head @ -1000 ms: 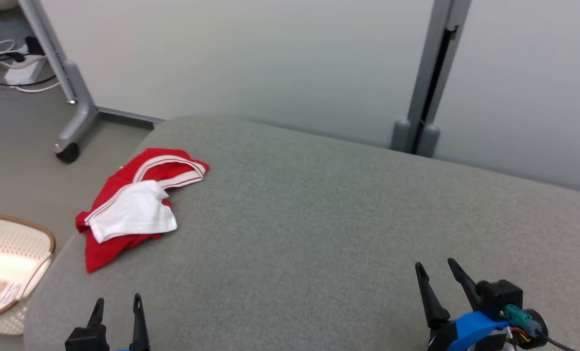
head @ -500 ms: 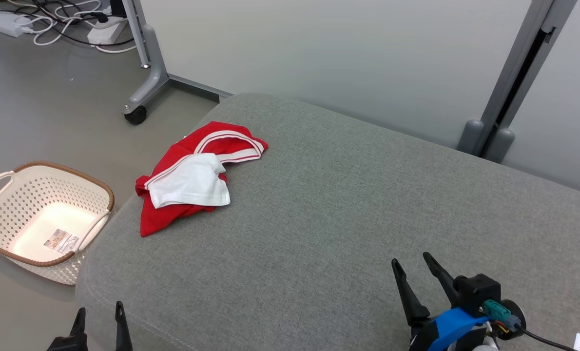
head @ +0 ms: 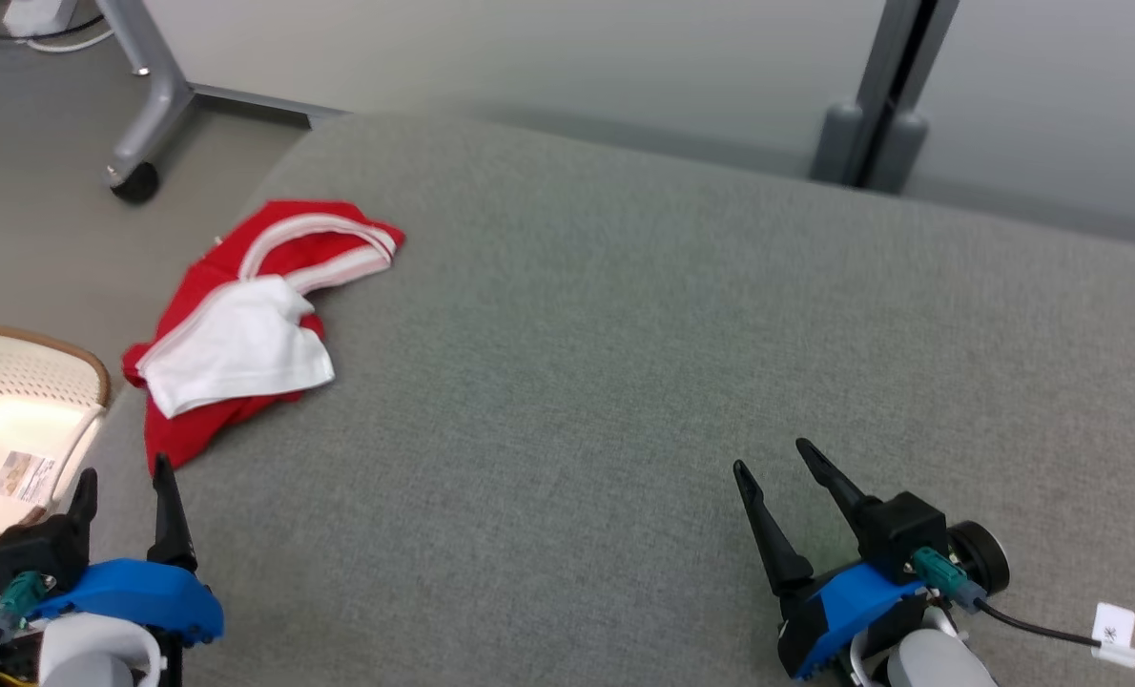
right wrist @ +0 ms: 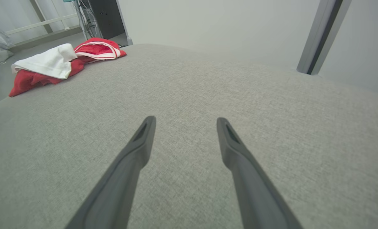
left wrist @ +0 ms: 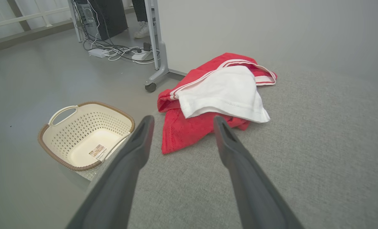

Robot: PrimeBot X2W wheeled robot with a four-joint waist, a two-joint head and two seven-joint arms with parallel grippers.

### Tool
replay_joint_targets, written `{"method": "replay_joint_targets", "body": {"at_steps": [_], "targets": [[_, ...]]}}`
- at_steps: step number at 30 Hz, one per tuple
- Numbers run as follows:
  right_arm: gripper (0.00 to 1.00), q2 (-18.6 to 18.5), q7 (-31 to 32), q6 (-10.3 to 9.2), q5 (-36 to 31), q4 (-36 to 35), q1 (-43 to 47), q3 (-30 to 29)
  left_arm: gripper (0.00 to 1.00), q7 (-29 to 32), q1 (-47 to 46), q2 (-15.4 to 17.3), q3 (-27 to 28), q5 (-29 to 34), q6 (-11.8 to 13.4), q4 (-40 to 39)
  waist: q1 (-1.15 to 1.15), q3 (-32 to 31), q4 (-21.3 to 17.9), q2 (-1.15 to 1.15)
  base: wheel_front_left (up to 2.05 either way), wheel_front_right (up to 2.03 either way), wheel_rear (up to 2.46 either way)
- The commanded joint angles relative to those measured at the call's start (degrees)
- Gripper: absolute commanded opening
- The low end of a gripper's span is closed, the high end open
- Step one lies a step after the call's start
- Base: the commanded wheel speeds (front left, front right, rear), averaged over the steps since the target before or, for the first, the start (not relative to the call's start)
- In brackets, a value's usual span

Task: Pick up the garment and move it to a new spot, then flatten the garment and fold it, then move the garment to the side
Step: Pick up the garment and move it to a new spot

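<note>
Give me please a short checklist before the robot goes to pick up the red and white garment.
1. Left gripper open, holding nothing: ok, fingers apart.
2. Right gripper open, holding nothing: ok.
3. Garment within likely reach of the left gripper: ok, it lies crumpled just ahead of it.
4. Garment wholly on the cushion: cannot tell, its left side lies at the rounded edge.
5. Room for a new spot: ok, bare grey cushion stretches from garment to right gripper.
6. Basket out of the way: ok, on the floor beside the cushion, apart from the garment.
</note>
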Motion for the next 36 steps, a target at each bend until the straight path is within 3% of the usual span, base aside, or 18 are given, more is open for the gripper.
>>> {"method": "replay_joint_targets", "body": {"at_steps": [1, 13, 21, 22, 23, 24, 28, 36], "targets": [[1.00, -0.27, -0.29, 0.01, -1.13, -0.79, -1.72, 0.07, 1.00, 0.00, -3.86, 1.28, -0.09, -0.72, -0.36, 1.33, -0.02, 2.35, -0.73, -0.01, 0.00, 0.00, 0.00], [1.00, -0.27, -0.29, 0.01, -4.07, -5.55, -7.76, 1.40, 1.00, -0.01, -20.50, 10.26, -7.34, -10.76, -0.58, 12.84, -0.02, 13.25, -6.94, -0.01, 0.00, 0.00, 0.00], [1.00, -0.26, -0.28, 0.01, -4.17, -6.60, -8.03, 0.48, 1.00, 0.14, -25.01, 12.91, -15.04, -16.58, -0.60, 23.80, -0.02, 15.19, -9.64, -0.01, 0.00, 0.00, 0.00], [1.00, -0.28, -0.28, 0.01, -4.15, -6.59, -7.97, 0.17, 0.72, 0.13, -25.32, 13.17, -15.79, -17.33, -0.60, 24.50, -0.02, 15.20, -9.80, -0.01, 0.00, 0.00, 0.00], [1.00, -0.28, -0.28, 0.01, -4.05, -6.58, -7.94, -0.08, 0.10, 0.11, -25.50, 13.48, -16.69, -17.85, -0.60, 25.08, -0.02, 15.16, -9.95, -0.01, 0.00, 0.00, 0.00], [1.00, -0.28, -0.28, 0.01, -3.90, -6.59, -7.89, -0.25, 0.00, 0.10, -25.57, 13.62, -17.37, -18.79, -0.60, 25.66, -0.02, 15.04, -10.09, -0.01, 0.00, 0.00, 0.00], [1.00, -0.26, -0.28, 0.01, -3.26, -6.59, -7.79, -0.68, 0.00, -0.04, -26.53, 14.78, -19.96, -21.34, -0.60, 25.34, -0.02, 14.15, -10.47, -0.01, 0.00, 0.00, 0.00], [1.00, -0.26, -0.29, 0.02, -0.76, -6.33, -6.84, -0.38, 0.00, -0.10, -25.39, 17.33, -21.73, -22.14, -0.60, 13.12, -0.02, 10.53, -12.18, -0.01, 0.00, 0.00, 0.00]]}}
